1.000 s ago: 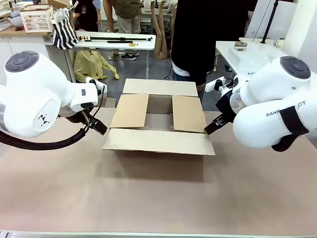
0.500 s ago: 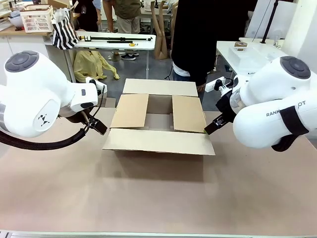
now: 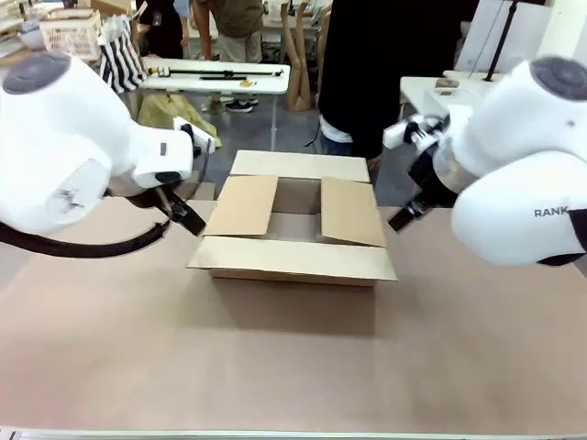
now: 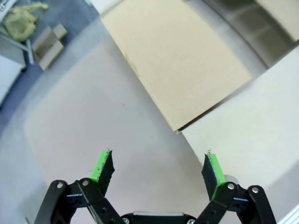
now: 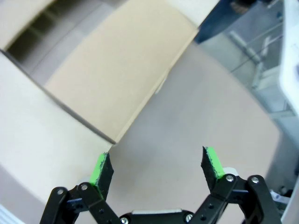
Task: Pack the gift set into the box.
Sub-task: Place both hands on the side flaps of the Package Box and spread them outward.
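Note:
The box (image 3: 292, 258) is a brown cardboard carton in the middle of the table. Its near and far flaps lie spread outward, and its two side flaps fold partly over the opening. The gift set is hidden or out of view. My left gripper (image 3: 187, 217) hangs just off the box's left end. In the left wrist view this gripper (image 4: 159, 170) is open above the table beside a flap (image 4: 177, 65). My right gripper (image 3: 404, 216) hangs off the box's right end. In the right wrist view it (image 5: 156, 168) is open and holds nothing, next to a flap corner (image 5: 117, 70).
A person in dark clothes (image 3: 367, 64) stands at the far side, right behind the box. The brown table top (image 3: 293, 367) stretches wide in front of the box. White tables (image 3: 220, 73) with clutter stand farther back.
Both arms have risen and look blurred with motion. The gripper tips sit a little higher beside the box ends. The box flaps stand as before.

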Controlling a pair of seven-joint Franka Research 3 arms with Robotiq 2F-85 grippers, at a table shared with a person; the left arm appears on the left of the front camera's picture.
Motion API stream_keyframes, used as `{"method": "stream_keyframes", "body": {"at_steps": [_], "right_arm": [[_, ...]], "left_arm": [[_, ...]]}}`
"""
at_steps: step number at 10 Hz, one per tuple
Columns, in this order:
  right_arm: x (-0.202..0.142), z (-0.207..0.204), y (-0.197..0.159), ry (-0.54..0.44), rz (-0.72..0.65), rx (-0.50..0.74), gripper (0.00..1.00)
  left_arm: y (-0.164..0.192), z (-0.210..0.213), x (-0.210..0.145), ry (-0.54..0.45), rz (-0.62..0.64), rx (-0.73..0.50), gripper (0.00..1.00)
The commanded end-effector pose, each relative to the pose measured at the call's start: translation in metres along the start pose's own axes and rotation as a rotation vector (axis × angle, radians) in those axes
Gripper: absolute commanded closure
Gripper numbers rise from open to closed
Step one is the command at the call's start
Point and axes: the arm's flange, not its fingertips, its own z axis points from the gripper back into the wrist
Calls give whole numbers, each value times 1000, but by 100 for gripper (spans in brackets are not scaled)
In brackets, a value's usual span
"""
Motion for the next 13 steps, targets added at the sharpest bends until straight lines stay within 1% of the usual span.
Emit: {"method": "stream_keyframes", "body": {"at_steps": [1, 2, 3, 4, 5, 6, 7, 8, 9, 10, 11, 12, 13], "right_arm": [[-33, 86, 41, -96, 19, -101, 0], [-49, 88, 47, -78, 29, -95, 0], [6, 53, 15, -61, 15, -61, 0], [6, 53, 15, -61, 15, -61, 0], [1, 102, 33, -100, 36, -97, 0], [-12, 101, 23, -170, -107, 133, 0], [-31, 117, 7, -257, -363, 301, 0], [-54, 134, -14, -324, -627, 438, 0], [-78, 143, -36, -384, -812, 518, 0], [-106, 151, -64, -447, -925, 576, 0], [-130, 154, -86, -449, -991, 587, 0], [-151, 152, -103, -462, -1033, 629, 0], [-169, 141, -112, -443, -1066, 677, 0]], "left_arm": [[-16, 70, -39, -96, -33, 69, 0], [-21, 74, -52, -145, -57, 3, 0], [-4, 42, 9, -53, -29, 39, 0], [-4, 42, 9, -53, -29, 39, 0], [-9, 83, 13, -111, -42, 55, 0], [-11, 80, 19, -129, -90, -303, 0], [-1, 92, 10, -163, -66, -522, 0], [18, 101, -5, -198, 9, -689, 0], [36, 107, -19, -276, 72, -824, 0], [56, 111, -34, -323, 123, -883, 0], [72, 118, -46, -457, 148, -936, 0], [88, 124, -60, -584, 212, -935, 0], [100, 124, -73, -662, 288, -910, 0]]}}
